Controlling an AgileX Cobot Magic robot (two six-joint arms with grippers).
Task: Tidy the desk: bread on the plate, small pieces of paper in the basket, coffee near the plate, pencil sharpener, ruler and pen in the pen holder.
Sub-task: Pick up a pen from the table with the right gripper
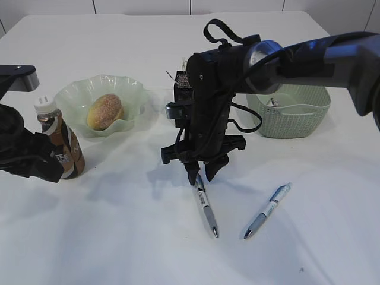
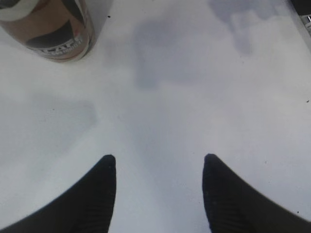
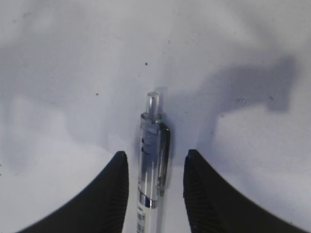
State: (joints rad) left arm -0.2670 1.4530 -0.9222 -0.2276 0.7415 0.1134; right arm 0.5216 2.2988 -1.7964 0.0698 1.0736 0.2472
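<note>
Coffee (image 1: 59, 145) stands upright just left of the plate (image 1: 127, 89), which looks like where the task wants it, so that step reads as done; the bread (image 1: 105, 111) lies inside the plate's ruffled rim for the same reason. At the far left, against the bottle's left side, the left gripper (image 2: 158, 170) hangs well above bare desk (image 2: 194, 97) with its fingers spread and nothing between them; in its wrist view the bottle's base sits up and to the left, clear of the fingertips, so I judge the arm parked after the set-down. To the right of the plate, the black pen holder (image 1: 181, 89) is mostly hidden behind the right arm. That arm reaches in from the right, elbow high and wrist bent steeply down, planting the right gripper (image 1: 203, 173) over the cap end of the clear pen (image 1: 205, 208), right of and nearer the camera than the plate. Its fingers (image 3: 109, 194) straddle the barrel with gaps either side, apart and not yet clamped. Further right lies the blue pen (image 1: 267, 211), untouched. Farthest right of the plate sits the basket (image 1: 291, 122), with something pale inside.
</note>
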